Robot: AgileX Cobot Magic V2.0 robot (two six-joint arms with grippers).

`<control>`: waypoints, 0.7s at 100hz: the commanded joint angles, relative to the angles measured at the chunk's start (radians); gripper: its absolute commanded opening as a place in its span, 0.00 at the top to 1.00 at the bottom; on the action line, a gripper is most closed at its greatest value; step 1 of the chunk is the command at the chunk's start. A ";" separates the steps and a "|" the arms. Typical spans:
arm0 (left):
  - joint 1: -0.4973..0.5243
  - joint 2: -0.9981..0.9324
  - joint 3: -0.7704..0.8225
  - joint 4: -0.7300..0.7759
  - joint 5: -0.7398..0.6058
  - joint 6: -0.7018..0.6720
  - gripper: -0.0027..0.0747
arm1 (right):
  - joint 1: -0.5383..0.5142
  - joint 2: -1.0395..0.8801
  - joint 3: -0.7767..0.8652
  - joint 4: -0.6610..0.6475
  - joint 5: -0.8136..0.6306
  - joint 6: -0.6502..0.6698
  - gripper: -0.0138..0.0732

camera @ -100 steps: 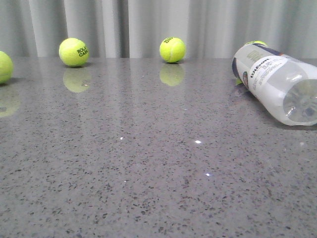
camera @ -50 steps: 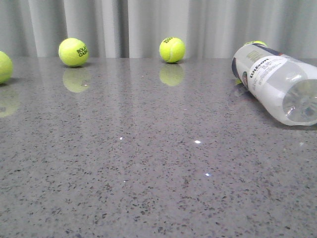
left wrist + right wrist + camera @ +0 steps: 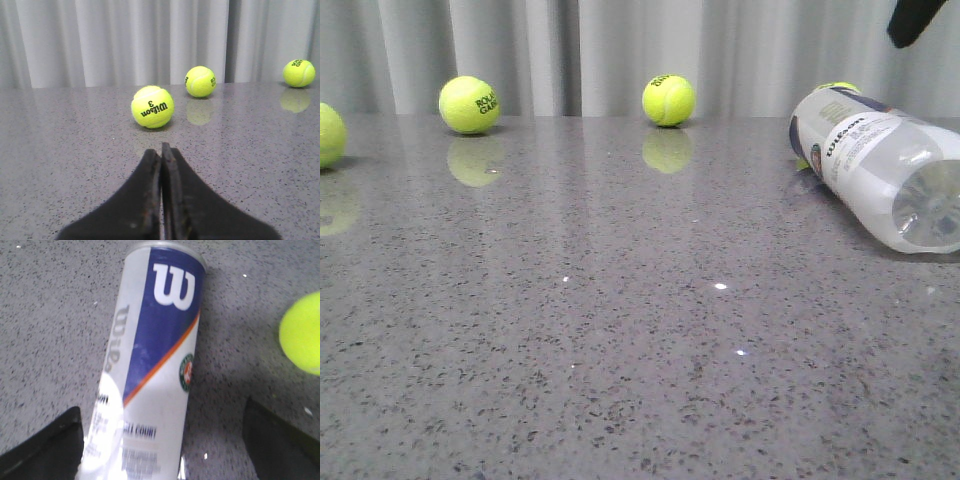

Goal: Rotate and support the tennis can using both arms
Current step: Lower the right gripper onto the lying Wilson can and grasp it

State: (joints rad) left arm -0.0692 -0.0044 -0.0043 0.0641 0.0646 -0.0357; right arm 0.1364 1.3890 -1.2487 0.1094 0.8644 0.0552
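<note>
The tennis can (image 3: 880,170) lies on its side at the right of the grey table, its clear bottom end facing the camera. In the right wrist view the can (image 3: 155,365) shows its white-and-navy Wilson label with the orange stripe. My right gripper (image 3: 161,407) is open above it, one finger on each side, not touching. A black part of the right arm (image 3: 912,20) shows at the top right of the front view. My left gripper (image 3: 161,150) is shut and empty, low over the table, away from the can.
Yellow-green tennis balls lie along the back of the table (image 3: 468,104) (image 3: 668,100), one at the left edge (image 3: 328,134) and one behind the can (image 3: 837,88). A Wilson ball (image 3: 152,106) lies just ahead of my left gripper. A ball (image 3: 302,337) lies beside the can.
A black part of the right arm has come into the top right of the front view. The can and the balls have not moved.
</note>
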 commanded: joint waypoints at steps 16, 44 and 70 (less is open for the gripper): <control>0.004 -0.039 0.048 -0.002 -0.081 -0.008 0.99 | 0.001 0.105 -0.103 0.021 -0.057 -0.012 0.11; 0.004 -0.039 0.048 -0.002 -0.081 -0.008 0.99 | 0.002 0.184 -0.101 0.056 -0.081 -0.012 0.11; 0.004 -0.039 0.048 -0.002 -0.081 -0.008 0.99 | 0.022 0.251 -0.100 0.056 -0.074 -0.012 0.12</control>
State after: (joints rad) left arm -0.0692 -0.0044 -0.0043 0.0641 0.0646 -0.0357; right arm 0.1524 1.6562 -1.3177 0.1574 0.8203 0.0552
